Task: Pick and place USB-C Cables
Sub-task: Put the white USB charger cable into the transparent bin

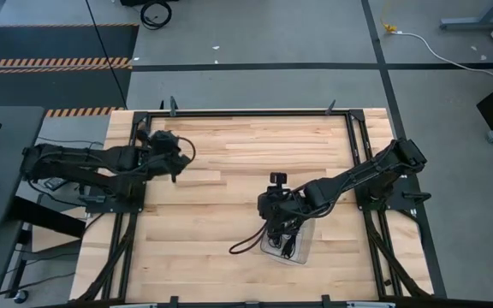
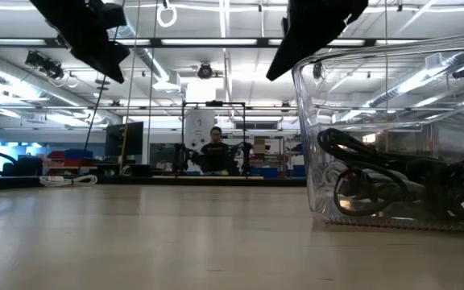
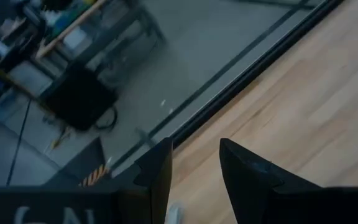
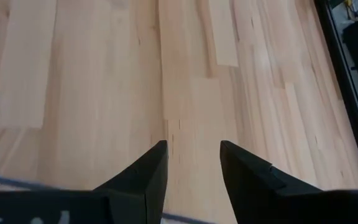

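No brand name or label can be read in any view; pale marks on the dark housing at the edge of each wrist view are too cut off to make out. A clear plastic container (image 2: 393, 145) stands on the wooden worktop (image 1: 229, 171) near its front edge, right of centre, and holds the USB-C Cables (image 2: 393, 181), a tangle of black coils lying against its bottom and walls. In the high view the right gripper's own dark cable loops out over the worktop on the container's left side. The right gripper (image 1: 278, 214) hangs just above the container's rim, its fingers (image 4: 151, 171) spread apart with only bare wood showing between them, holding nothing. The left gripper (image 1: 171, 154) moves over the far left part of the worktop, well apart from the container, its fingers (image 3: 157, 174) likewise parted and empty. In the low view a person (image 2: 214, 153) sits far back in the room behind the worktop.
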### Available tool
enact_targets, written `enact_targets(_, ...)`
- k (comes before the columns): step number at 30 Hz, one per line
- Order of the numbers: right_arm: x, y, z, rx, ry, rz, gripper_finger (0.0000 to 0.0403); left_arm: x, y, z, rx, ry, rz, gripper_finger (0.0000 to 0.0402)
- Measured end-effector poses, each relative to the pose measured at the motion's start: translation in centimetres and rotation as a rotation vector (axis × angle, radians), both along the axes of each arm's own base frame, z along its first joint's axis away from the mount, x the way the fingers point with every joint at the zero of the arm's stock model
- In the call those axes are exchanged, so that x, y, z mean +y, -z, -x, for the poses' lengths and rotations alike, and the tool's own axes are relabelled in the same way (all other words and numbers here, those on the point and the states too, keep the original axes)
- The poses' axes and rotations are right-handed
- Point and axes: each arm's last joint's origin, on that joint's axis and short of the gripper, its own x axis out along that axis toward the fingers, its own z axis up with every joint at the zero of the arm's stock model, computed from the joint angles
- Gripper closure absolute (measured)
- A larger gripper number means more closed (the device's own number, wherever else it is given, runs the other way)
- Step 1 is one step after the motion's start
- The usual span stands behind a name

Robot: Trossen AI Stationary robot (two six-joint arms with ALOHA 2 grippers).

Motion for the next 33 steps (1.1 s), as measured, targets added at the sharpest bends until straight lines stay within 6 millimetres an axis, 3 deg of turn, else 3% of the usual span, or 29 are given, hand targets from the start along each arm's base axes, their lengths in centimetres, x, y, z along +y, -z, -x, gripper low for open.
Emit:
enact_targets(6,0.1,-0.3,-0.4,-0.053,-0.004,-0.016,0.0249,1.1,0.8,0.7,-0.002,-0.080,0.081,0.0260)
enact_targets(13,0.1,-0.4,-0.6,-0.063,-0.010,-0.014,0.0249,2.9,3.6,1.6,0.061,-0.151,0.210,0.0269)
enact_targets(21,-0.1,-0.7,-1.0,-0.082,-0.074,0.048,0.0249,5.9,6.2,2.1,-0.007,-0.236,0.246,0.0293)
enact_targets(28,-0.9,-2.5,-3.1,-0.256,-0.214,0.187,0.0249,7.8,8.0,2.4,-0.082,-0.126,0.364,0.0306)
enact_targets(33,-1.2,-4.3,-4.2,-0.389,-0.307,0.338,0.0249,8.5,8.8,3.4,-0.069,-0.173,0.411,0.0308)
